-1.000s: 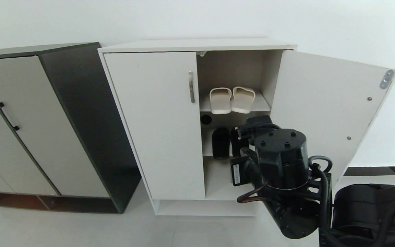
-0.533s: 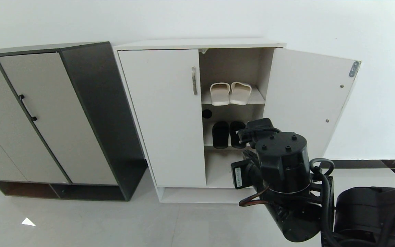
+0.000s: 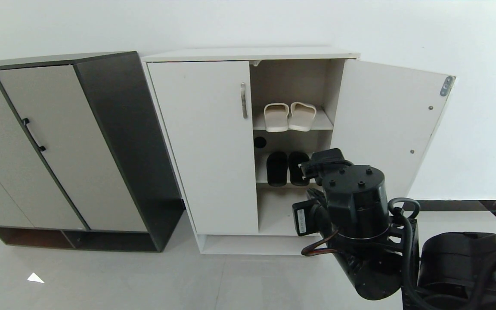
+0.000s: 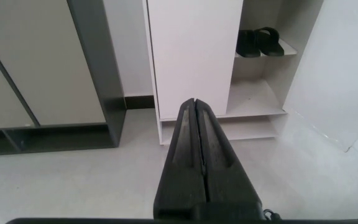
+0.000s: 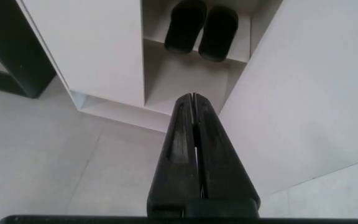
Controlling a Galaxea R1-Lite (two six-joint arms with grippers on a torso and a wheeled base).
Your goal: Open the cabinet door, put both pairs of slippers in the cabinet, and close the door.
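Viewpoint drawn back from the white cabinet [image 3: 205, 146]; cream slippers [image 3: 276, 117] and black slippers [image 3: 277, 168] are shelved inside, left gripper [image 4: 194, 102] and right gripper [image 5: 194, 98] are held with fingers pressed together, empty, so only the open door [image 3: 385, 129] is judged left to close.

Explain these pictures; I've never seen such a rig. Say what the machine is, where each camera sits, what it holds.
It is a wheeled robot with two arms. The wide picture comes from its head camera; the black bulk is its right arm. The other two come from wrist cameras, looking along the left gripper and the right gripper, both shut and empty. In the white cabinet, one door open, white slippers sit a shelf above black slippers.
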